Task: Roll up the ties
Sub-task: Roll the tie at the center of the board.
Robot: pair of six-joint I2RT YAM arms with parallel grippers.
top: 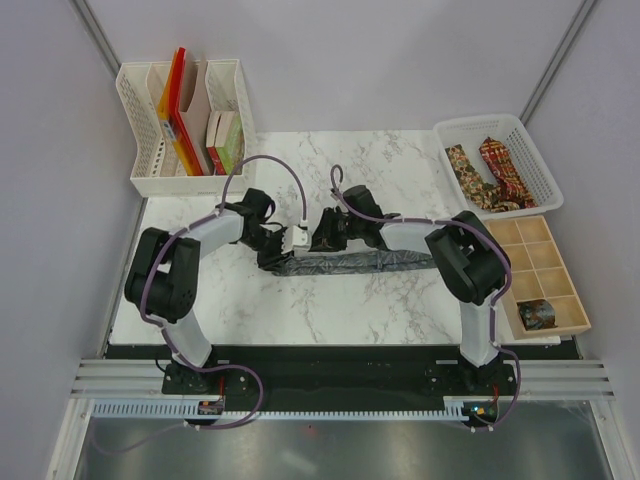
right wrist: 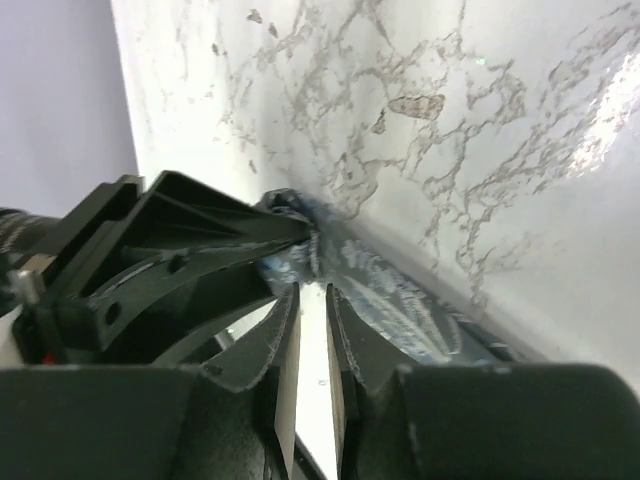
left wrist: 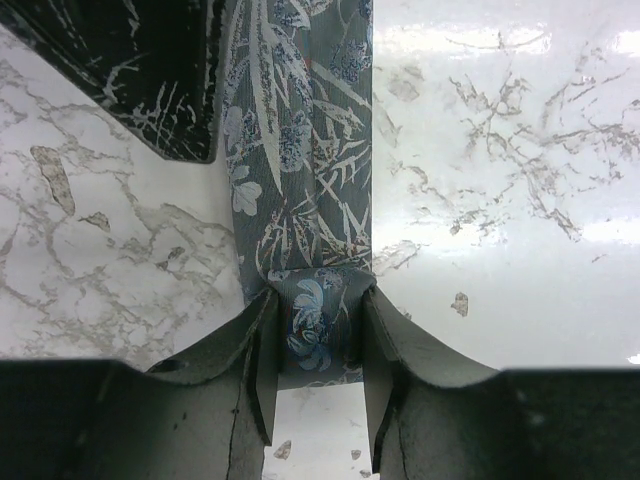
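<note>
Left gripper [left wrist: 318,300]: fingers clamped on the folded end of the grey-green tie [left wrist: 300,140]. The rest of the tie runs straight ahead from the fingertips over the marble table [left wrist: 500,200]. Right gripper [right wrist: 312,293]: fingers slightly apart, nothing between them, tie just beside the tips.

Left arm [top: 170,275]: elbow raised, forearm reaching inward, wrist tipped down.
Left gripper [left wrist: 320,295]: jaws part-closed, both fingers [left wrist: 262,370] pressing the folded end of the grey-green tie [left wrist: 300,150] between them.
Right arm [top: 468,262]: elbow raised, forearm reaching inward.
Right gripper [right wrist: 312,292]: jaws a narrow slit apart, nothing between them; left gripper just beside its tips.
</note>
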